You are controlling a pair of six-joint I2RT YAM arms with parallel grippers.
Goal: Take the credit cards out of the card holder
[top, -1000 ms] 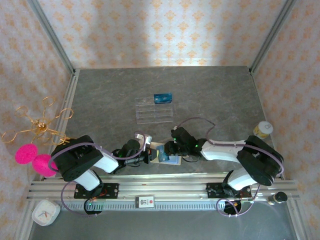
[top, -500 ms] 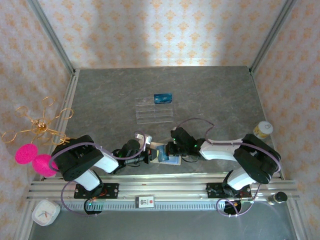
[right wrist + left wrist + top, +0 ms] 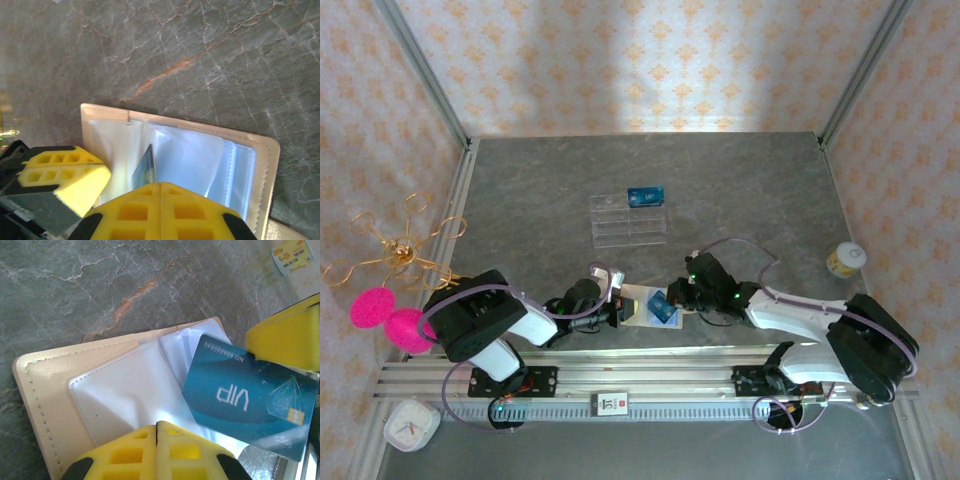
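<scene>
**Top view:** The open wallet (image 3: 634,300) lies near the table's front edge, between the two grippers. The left gripper (image 3: 613,310) sits closed at its left side. The right gripper (image 3: 678,300) is clamped on a blue card (image 3: 662,306) over its right side.

**Left wrist view:** The left jaws are together over the clear sleeves; whether they pinch one, I cannot tell. The card (image 3: 240,400), marked VIP, lies tilted, partly off the wallet (image 3: 45,390).

**Right wrist view:** The right jaws grip the card (image 3: 145,167) edge-on above the sleeves.
</scene>
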